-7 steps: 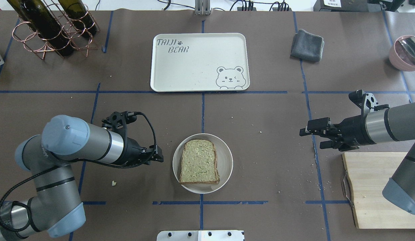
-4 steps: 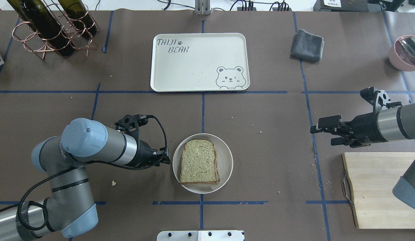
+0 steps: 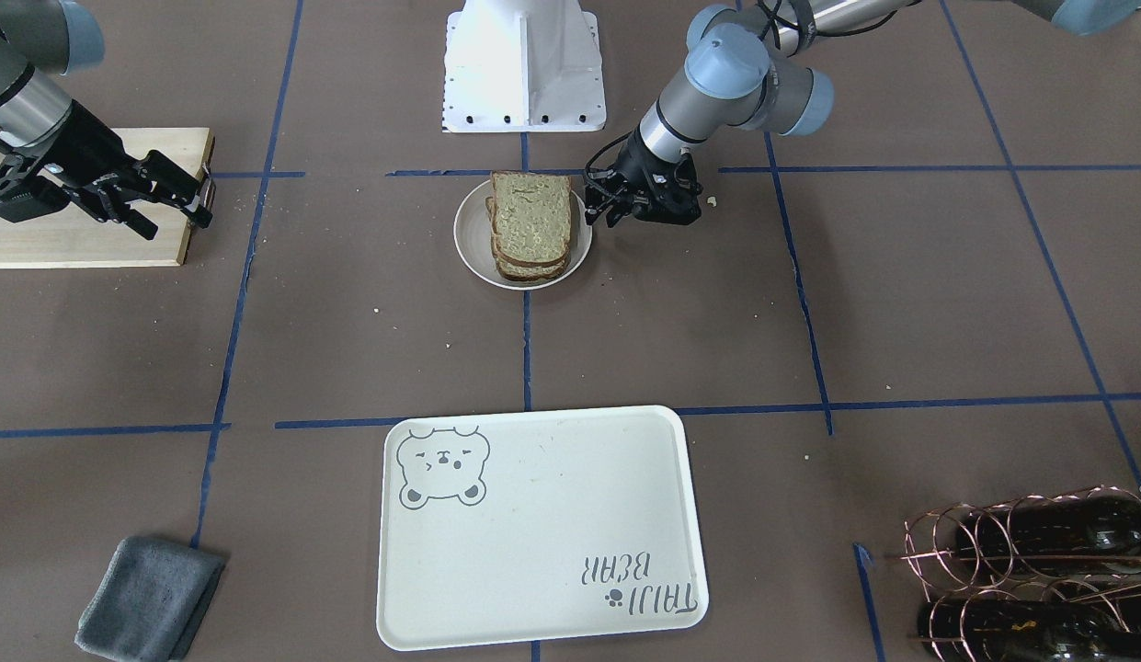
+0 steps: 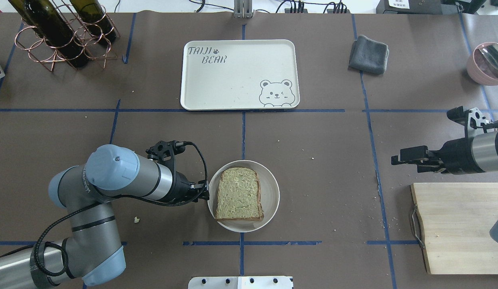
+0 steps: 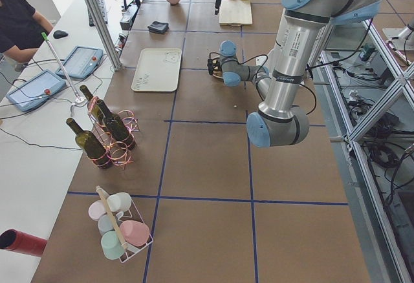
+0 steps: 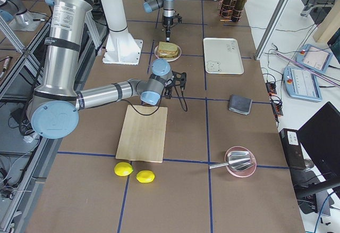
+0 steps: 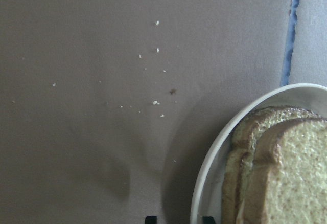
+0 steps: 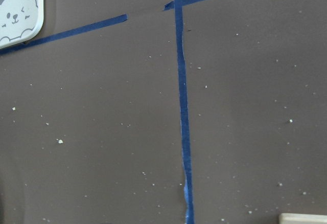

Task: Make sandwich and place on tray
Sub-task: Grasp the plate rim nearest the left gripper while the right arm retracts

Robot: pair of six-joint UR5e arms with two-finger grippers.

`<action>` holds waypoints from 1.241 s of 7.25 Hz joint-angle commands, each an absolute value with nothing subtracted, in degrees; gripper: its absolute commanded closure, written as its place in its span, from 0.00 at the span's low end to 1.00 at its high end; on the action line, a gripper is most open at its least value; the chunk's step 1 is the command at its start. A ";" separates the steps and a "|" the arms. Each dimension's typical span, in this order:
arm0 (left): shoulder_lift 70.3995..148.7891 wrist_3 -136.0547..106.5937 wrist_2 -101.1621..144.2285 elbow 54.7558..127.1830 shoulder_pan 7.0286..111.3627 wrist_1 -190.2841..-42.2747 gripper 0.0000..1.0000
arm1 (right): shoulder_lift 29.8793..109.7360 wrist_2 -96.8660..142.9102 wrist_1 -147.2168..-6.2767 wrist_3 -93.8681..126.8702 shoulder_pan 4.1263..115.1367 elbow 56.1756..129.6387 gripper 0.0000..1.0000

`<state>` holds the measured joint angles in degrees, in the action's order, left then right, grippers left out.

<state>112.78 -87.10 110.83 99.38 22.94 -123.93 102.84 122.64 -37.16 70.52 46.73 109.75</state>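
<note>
Brings the left hand [image 4: 205, 191], slightly parted and empty, right up to the rim of the plate [image 4: 271, 192] while drawing the open, empty right hand [image 4: 399, 162] back toward the cutting board [image 4: 453, 224], leaving the sandwich [image 4: 238, 194] plated, ready for lifting, well apart from the tray [image 4: 232, 76].

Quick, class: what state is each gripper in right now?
Left gripper: open, empty, at the plate rim.
Right gripper: open, empty.

Matt brown paper table cover [image 4: 313, 132], smooth plastic tray [image 4: 232, 80], rough bread [image 4: 238, 192], wooden board [image 4: 453, 228], soft cloth [image 4: 369, 54]
</note>
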 commanded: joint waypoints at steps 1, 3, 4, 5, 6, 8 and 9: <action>113.03 -87.10 110.83 98.97 22.59 -123.93 0.60 | 104.50 122.78 -40.05 59.90 48.86 110.38 0.00; 113.90 -87.10 110.83 98.79 22.59 -123.93 0.64 | 104.24 126.96 -51.09 48.49 53.75 113.37 0.00; 113.99 -87.10 110.83 98.44 22.59 -123.93 0.65 | 104.15 130.31 -53.50 42.95 57.70 113.38 0.00; 114.17 -87.10 110.83 98.00 22.59 -123.93 0.66 | 104.15 130.43 -53.61 42.46 58.27 113.29 0.00; 114.60 -87.10 110.83 97.56 22.59 -123.93 0.67 | 104.24 130.43 -53.61 42.45 58.36 113.29 0.00; 115.31 -87.10 110.74 96.77 22.59 -124.01 0.70 | 104.41 130.43 -53.61 42.54 58.27 113.20 0.00; 115.75 -87.10 110.74 96.07 22.41 -124.01 0.75 | 104.41 130.43 -53.53 42.54 58.36 113.20 0.00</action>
